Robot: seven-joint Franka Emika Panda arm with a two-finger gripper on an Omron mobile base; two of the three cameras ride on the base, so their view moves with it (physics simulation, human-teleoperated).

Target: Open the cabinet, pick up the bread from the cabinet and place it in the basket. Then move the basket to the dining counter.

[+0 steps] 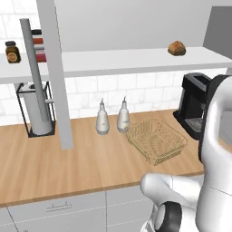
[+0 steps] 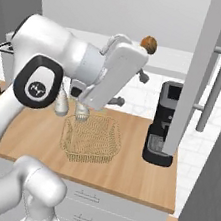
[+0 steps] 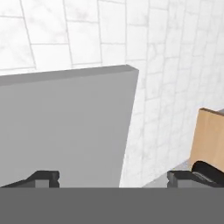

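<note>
We see the cabinet [image 1: 54,72] standing open, its doors swung out toward us, and the bread [image 1: 176,48] sitting on the pale inner shelf [image 1: 136,59], toward the right. Below it the basket [image 1: 156,139] rests on the wood worktop [image 1: 68,158], just right of two white bottles [image 1: 112,117] and left of a black coffee machine [image 1: 195,105]. A paper towel holder [image 1: 38,108] stands at far left, with jars [image 1: 12,51] on the shelf above it. In the right base view our arm's wrist crosses in front of the shelf, near the bread [image 2: 149,44]. The gripper [image 3: 113,179] faces a grey door panel [image 3: 65,127] and white tiles, fingers [image 3: 43,178] spread wide, holding nothing.
</note>
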